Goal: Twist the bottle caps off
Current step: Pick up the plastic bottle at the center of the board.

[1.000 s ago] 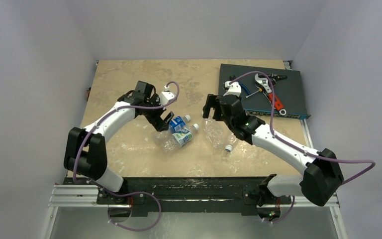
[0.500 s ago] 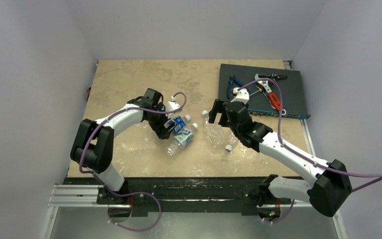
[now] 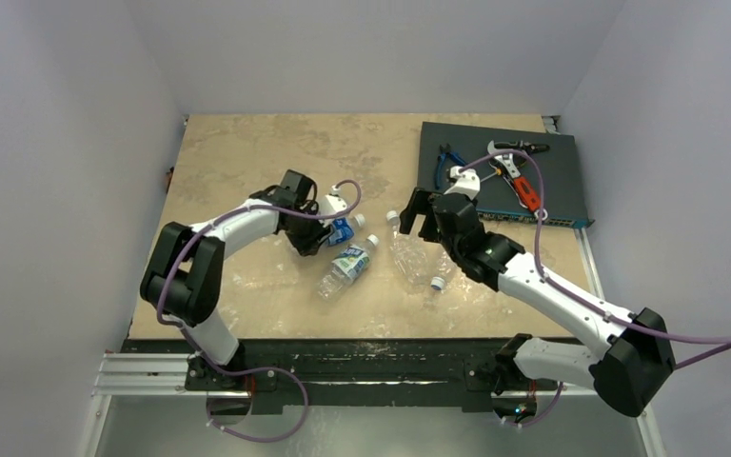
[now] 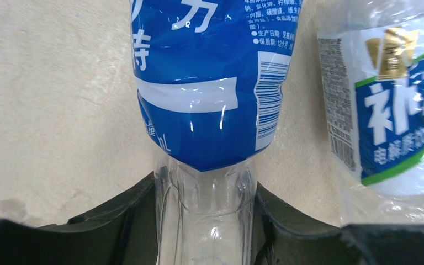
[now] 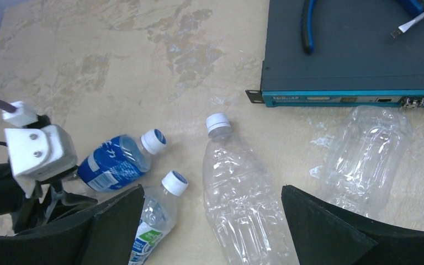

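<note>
Left gripper (image 4: 204,226) clamps the ribbed base of a blue-labelled bottle (image 4: 210,83) lying beside a green-labelled bottle (image 4: 389,110) on the mottled beige tabletop (image 3: 247,152) between pale walls (image 3: 57,143), while the right gripper (image 5: 215,221) gapes above a crinkled clear bottle (image 5: 237,187), its white cap (image 5: 218,122) on.

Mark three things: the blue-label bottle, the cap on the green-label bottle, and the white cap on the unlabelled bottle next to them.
blue-label bottle (image 4: 210,83), left wrist view, on the blue label.
green-label bottle's cap (image 5: 175,181), right wrist view, on its top.
white cap (image 5: 218,122), right wrist view, on its top.
</note>
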Motion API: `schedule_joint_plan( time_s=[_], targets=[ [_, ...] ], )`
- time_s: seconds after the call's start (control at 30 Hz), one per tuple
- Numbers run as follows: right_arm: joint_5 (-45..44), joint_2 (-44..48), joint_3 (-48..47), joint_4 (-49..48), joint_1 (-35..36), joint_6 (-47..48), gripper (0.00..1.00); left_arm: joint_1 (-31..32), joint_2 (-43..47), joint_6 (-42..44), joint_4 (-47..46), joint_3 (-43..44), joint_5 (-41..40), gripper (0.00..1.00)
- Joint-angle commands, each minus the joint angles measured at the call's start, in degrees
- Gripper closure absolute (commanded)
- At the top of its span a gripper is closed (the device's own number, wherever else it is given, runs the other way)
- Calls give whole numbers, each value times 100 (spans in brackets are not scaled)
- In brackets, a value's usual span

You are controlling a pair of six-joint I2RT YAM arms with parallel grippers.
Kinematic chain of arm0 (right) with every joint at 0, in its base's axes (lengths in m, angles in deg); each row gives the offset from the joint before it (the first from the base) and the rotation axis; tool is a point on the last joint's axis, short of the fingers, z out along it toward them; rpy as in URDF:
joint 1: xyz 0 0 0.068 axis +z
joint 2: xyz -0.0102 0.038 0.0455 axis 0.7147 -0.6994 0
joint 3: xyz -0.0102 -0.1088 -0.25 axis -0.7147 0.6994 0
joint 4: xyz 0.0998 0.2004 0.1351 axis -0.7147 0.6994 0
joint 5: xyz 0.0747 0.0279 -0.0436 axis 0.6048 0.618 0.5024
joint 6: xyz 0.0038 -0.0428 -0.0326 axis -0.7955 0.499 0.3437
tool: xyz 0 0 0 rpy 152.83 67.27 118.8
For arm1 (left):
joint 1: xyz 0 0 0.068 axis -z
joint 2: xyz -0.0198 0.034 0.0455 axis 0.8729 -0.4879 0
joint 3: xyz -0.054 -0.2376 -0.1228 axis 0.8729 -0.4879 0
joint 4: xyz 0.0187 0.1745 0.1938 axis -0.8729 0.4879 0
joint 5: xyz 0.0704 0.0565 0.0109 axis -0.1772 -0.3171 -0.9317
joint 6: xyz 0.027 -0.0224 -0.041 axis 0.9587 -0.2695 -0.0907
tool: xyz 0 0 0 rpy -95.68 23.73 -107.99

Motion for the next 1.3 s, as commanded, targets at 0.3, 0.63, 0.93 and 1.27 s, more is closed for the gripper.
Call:
schedule_joint_plan(
  time_s=[0.3, 0.63, 0.93, 1.27],
  targets=[
    [794, -766, -2183, 30, 11, -672, 1, 20, 1512, -530, 648, 1705, 1309, 73],
    [1467, -1082, -2752, -841, 136, -878, 1, 28, 2275, -1170, 267, 1537, 1969, 70],
    [1469, -1247, -2746, -978, 194, -965, 21, 28, 2539, -1530, -113, 1185, 2217, 69],
    [1287, -1470, -2982, -917, 474, -582, 76, 37, 2568, -1953, 2, 1320, 2439, 1]
  ],
)
